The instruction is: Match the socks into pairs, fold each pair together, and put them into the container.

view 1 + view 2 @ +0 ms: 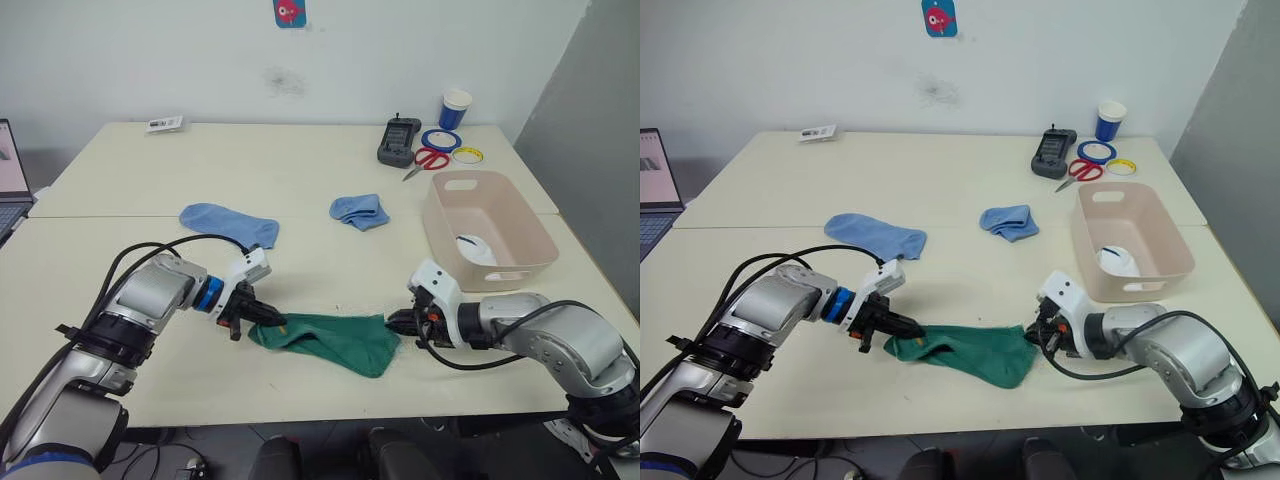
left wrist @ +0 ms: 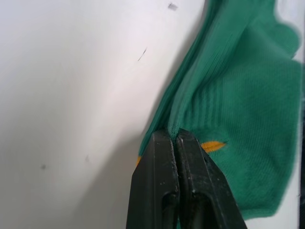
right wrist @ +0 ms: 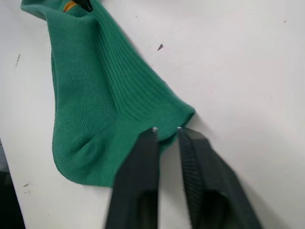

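Observation:
A dark green pair of socks lies flat near the table's front edge, a yellow mark showing at its cuff point(image 2: 212, 146). My left gripper point(image 1: 266, 319) is shut on the cuff end. My right gripper point(image 3: 167, 130) is at the opposite end, open by a narrow gap with the socks' edge between its fingertips. One light blue sock point(image 1: 228, 223) lies flat farther back on the left. Another light blue sock point(image 1: 359, 210) sits crumpled at the centre. The beige-pink container point(image 1: 505, 275) stands on the right with a white sock point(image 1: 476, 248) inside.
At the back right stand a blue-and-white cup point(image 1: 455, 108), tape rolls point(image 1: 441, 139), red scissors point(image 1: 430, 158) and a black device point(image 1: 399, 141). A laptop point(image 1: 8, 180) is at the left edge, a small card point(image 1: 164, 124) at the back left.

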Motion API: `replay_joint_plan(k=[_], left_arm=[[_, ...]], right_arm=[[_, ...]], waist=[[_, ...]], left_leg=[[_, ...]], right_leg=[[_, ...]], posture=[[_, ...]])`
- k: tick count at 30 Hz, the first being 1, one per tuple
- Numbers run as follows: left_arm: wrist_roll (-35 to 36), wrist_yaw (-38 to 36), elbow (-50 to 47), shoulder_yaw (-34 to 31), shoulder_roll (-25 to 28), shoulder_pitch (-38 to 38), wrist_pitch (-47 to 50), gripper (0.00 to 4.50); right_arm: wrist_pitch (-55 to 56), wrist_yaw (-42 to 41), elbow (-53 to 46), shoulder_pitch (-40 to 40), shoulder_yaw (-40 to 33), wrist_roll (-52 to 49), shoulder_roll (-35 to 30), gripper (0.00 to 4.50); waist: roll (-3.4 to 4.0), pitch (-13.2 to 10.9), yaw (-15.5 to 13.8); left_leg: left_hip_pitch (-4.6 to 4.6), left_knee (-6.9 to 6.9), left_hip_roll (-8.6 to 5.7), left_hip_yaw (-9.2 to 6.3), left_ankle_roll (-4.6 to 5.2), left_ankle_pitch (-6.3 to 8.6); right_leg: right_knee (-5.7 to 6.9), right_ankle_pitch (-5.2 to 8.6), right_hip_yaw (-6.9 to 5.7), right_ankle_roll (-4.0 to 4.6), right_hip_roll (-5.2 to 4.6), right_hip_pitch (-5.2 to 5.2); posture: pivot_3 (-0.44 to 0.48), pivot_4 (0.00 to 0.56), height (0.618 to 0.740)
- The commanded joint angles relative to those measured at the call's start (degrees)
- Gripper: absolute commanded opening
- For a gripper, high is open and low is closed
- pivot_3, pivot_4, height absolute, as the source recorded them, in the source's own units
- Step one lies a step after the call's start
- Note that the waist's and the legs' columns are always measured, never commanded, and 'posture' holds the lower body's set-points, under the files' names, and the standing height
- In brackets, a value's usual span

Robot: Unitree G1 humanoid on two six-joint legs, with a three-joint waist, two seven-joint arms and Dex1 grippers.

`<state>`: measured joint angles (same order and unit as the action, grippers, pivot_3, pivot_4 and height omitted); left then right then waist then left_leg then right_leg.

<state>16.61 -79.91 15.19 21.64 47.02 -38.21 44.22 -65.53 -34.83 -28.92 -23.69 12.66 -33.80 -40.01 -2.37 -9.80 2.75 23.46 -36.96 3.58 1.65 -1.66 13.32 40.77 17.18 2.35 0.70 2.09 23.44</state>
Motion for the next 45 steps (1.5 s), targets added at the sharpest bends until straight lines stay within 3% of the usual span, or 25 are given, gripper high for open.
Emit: replay_joint_plan(k=[1, 6, 8, 15, 21, 24, 30, 34, 39, 42, 45], left_arm=[[-0.65, -0.34, -0.27, -0.85, -0.12, -0.44, -0.33, 0.00], [1.42, -0.42, -1.62, -3.63, 0.10, -0.31, 0.50, 0.00], [2.82, -0.83, -3.41, -5.75, 1.08, -0.17, 0.56, 0.43], [6.33, 0.02, -5.54, -12.53, 5.85, 0.81, 6.76, 2.53], [11.92, 4.67, -10.39, -18.33, 7.05, 7.21, 18.27, 4.45], [13.89, 9.67, -13.96, -21.01, 5.40, 11.50, 22.47, 4.45], [12.97, 20.36, -18.14, -24.17, -0.35, 16.08, 20.81, 4.45], [14.16, 21.39, -20.65, -25.22, -1.14, 18.53, 19.50, 4.45], [14.48, 22.25, -19.61, -27.38, -2.26, 19.36, 13.71, 4.45], [14.38, 22.34, -18.51, -29.19, -2.89, 19.15, 8.80, 3.83], [15.44, 22.48, -15.51, -32.08, -3.56, 15.46, 4.94, 2.83]], right_arm=[[1.77, 0.93, -1.97, -0.62, -2.16, 0.64, 0.78, 2.05], [3.81, 1.70, -5.27, 0.72, -4.17, 1.37, 0.83, 3.83], [4.91, 1.44, -8.67, 3.14, -6.06, 0.57, 0.24, 4.50], [6.17, -0.71, -18.73, 12.47, -9.31, -2.20, -2.96, 4.50], [8.86, 0.89, -21.09, 15.84, -8.03, -0.45, -3.02, 4.50], [10.49, 1.81, -21.45, 16.15, -6.55, 0.92, -2.54, 4.50], [11.63, 7.21, -18.61, 17.51, -5.35, 5.03, 0.81, 4.50], [11.05, 9.77, -16.88, 19.61, -6.40, 4.34, 5.20, 4.50], [12.57, 10.49, -17.42, 21.27, -4.07, 6.66, 6.20, 4.50], [13.98, 9.59, -18.07, 21.59, -3.50, 6.86, 5.98, 4.50], [15.23, 9.27, -18.38, 21.51, -4.28, 6.15, 6.55, 4.50]], waist=[[0.00, 0.00, 0.00], [0.00, 0.00, -0.01], [0.00, 0.00, -0.07], [0.00, 0.00, -0.01], [0.00, 0.00, 0.27], [-0.02, -0.01, 0.30], [-0.04, 0.00, -0.16], [-0.04, 0.00, -0.42], [-0.03, 0.00, -0.47], [-0.03, 0.00, -0.47], [-0.05, -0.01, -0.53]], left_leg=[[0.00, 0.00, 0.00, 0.00, 0.00, 0.00], [0.00, -0.01, 0.01, 0.02, 0.00, 0.00], [0.02, -0.01, 0.01, 0.00, 0.00, 0.00], [0.08, 0.00, 0.02, -0.04, -0.01, 0.00], [-0.02, 0.00, 0.08, -0.04, -0.01, 0.00], [-0.02, 0.00, 0.09, -0.02, -0.01, 0.00], [-0.02, 0.00, 0.10, -0.03, -0.02, -0.01], [-0.03, 0.01, 0.10, -0.01, -0.02, -0.01], [-0.05, 0.03, 0.12, 0.00, -0.03, -0.01], [-0.05, 0.03, 0.11, 0.00, -0.03, -0.01], [-0.05, 0.04, 0.10, 0.00, -0.03, 0.00]], right_leg=[[0.00, 0.00, 0.01, 0.00, 0.00, 0.00], [0.01, 0.00, 0.01, 0.00, -0.01, 0.00], [0.00, 0.00, -0.01, 0.00, -0.01, 0.00], [-0.01, 0.01, -0.05, -0.01, -0.03, 0.04], [0.02, 0.01, -0.04, -0.02, -0.11, -0.02], [0.01, 0.01, -0.02, -0.02, -0.15, -0.02], [0.00, 0.01, -0.02, -0.03, -0.26, -0.04], [0.00, 0.01, 0.01, -0.03, -0.27, -0.05], [0.00, 0.01, 0.02, -0.03, -0.29, -0.05], [-0.01, 0.01, 0.01, -0.03, -0.29, -0.05], [-0.02, 0.01, 0.00, -0.03, -0.28, -0.05]], posture=[[0.000, 0.150, 0.732], [0.000, 0.150, 0.732], [0.000, 0.150, 0.732], [0.000, 0.150, 0.732], [0.000, 0.150, 0.732], [0.000, 0.150, 0.732], [0.000, 0.150, 0.732], [0.000, 0.150, 0.732], [0.000, 0.150, 0.732], [0.000, 0.150, 0.732], [0.000, 0.150, 0.732]])
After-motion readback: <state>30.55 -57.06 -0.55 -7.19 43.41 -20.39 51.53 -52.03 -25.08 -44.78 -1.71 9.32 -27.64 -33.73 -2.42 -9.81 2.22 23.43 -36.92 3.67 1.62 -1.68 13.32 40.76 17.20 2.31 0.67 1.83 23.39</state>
